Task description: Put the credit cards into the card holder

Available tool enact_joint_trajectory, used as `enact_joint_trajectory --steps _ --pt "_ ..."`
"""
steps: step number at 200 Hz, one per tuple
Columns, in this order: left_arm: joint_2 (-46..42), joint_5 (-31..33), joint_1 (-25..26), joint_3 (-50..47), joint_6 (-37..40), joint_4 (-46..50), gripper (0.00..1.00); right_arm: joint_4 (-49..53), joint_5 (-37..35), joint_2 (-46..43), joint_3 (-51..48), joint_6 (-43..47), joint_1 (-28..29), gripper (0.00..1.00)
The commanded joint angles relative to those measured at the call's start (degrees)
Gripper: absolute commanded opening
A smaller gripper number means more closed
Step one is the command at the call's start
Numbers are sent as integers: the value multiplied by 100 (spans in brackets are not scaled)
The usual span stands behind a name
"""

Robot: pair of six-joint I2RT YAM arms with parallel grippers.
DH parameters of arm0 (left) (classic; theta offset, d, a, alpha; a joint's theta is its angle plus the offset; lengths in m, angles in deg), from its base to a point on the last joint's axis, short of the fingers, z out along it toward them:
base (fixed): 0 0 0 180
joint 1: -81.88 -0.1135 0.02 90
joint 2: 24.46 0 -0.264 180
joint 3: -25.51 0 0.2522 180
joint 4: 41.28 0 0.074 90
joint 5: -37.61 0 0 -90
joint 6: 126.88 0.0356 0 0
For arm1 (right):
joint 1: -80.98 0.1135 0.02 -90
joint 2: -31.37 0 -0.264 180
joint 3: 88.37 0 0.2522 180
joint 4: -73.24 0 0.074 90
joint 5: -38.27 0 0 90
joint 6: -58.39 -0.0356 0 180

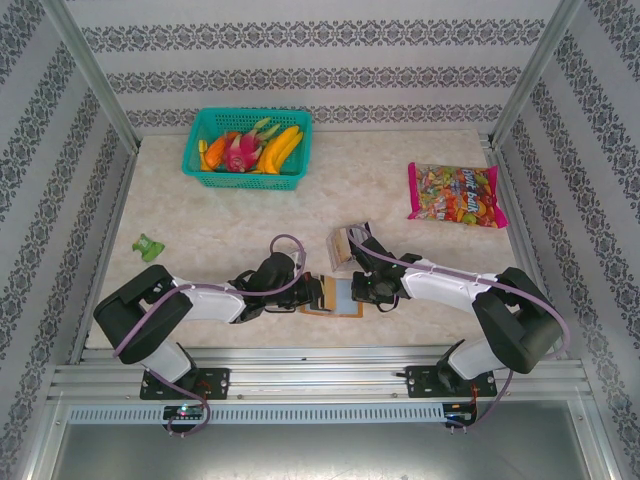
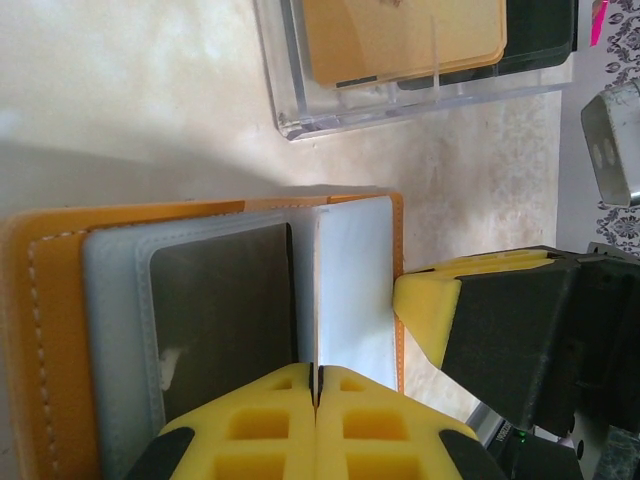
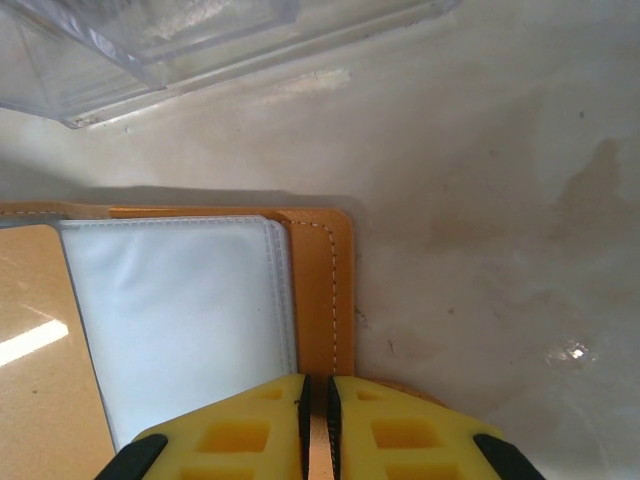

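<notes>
Pale marbled counter, patterned walls. Teal basket holds fruit; clear box holds cards. Card holder lies open near-centre, with the left gripper pressed together and the right gripper part open at its edge.

On the table the holder lies near-centre; box, holding cards, just beside at 12 o'clock; basket at 11, bag at 2.

legible text: none | candy bag: printed lettering, too small to read
</notes>
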Motion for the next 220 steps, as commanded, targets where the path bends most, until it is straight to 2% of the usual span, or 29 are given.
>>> enact_joint_trajectory --steps 1,97,138,220 --pt "-29 103 116 -2 34 245 0 153 -150 313 -174 106 -36 16" --pt "524 17 319 319 -35 23 0 45 -99 354 -191 71 -27 15" --pt "10 339 311 93 162 591 0 7 -103 337 -244 60 -41 15" --pt "646 -103 403 660 199 397 3 -19 -75 355 -226 52 -30 15"
